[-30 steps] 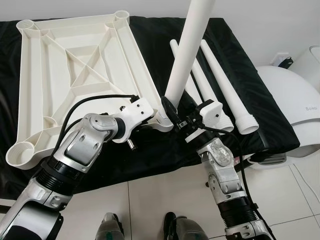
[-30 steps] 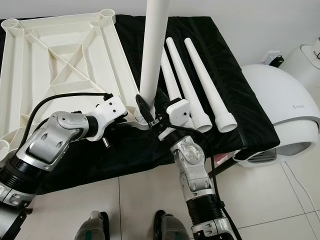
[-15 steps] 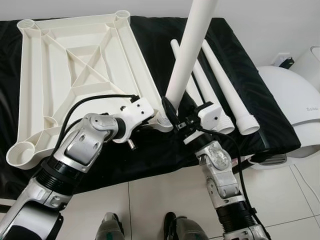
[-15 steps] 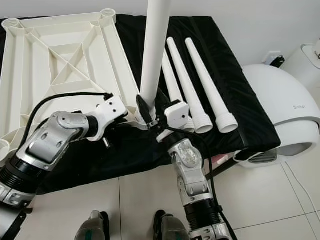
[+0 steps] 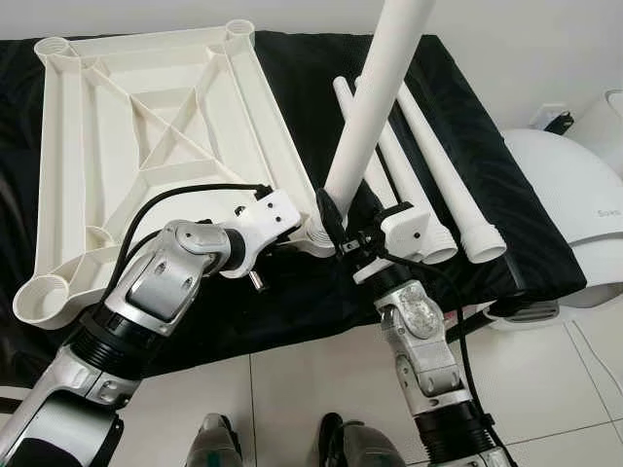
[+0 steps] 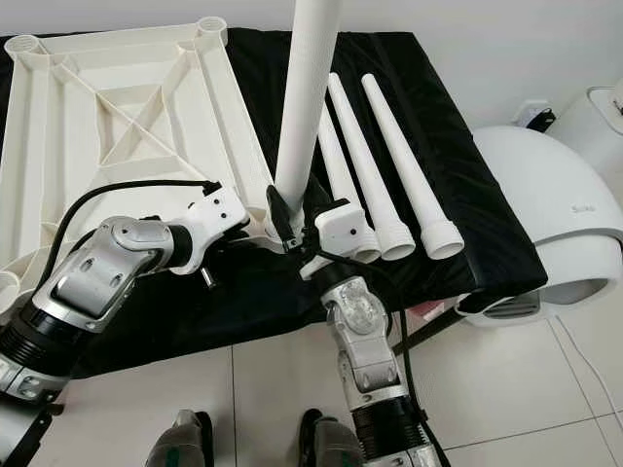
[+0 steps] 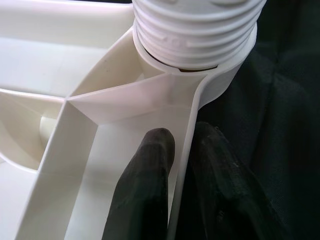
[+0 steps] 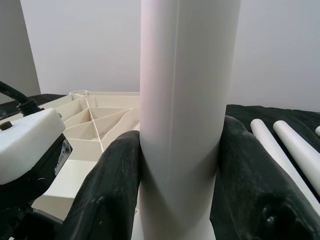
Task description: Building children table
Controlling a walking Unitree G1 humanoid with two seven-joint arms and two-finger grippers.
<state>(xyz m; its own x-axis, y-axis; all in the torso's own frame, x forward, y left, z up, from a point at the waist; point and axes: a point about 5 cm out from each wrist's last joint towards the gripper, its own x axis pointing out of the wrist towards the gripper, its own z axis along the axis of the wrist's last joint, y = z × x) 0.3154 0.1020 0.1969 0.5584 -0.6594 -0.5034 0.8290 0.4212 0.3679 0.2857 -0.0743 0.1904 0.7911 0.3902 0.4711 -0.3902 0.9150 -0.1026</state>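
The white table top [image 5: 146,146] lies upside down on a black cloth. One white leg [image 5: 375,97] stands nearly upright at its near right corner. The leg's threaded end [image 7: 195,30] sits in the corner socket [image 7: 225,75]. My right gripper [image 5: 341,206] is shut on this leg just above the socket, one finger [image 8: 110,190] on each side of the leg [image 8: 185,125]. My left gripper [image 7: 182,145] is shut on the table top's thin rim wall [image 7: 185,165] just beside that socket. Three loose legs [image 5: 443,175] lie side by side on the cloth to the right.
The black cloth [image 5: 321,292] hangs over the front edge of the low surface. A rounded white appliance [image 5: 565,195] stands on the tiled floor at the right, close to the cloth's corner. My feet [image 5: 214,443] are on the tiles below.
My right forearm has swung left and its wrist has turned a little around the upright leg. The leg's top leans slightly more to the right. The left arm has not moved.
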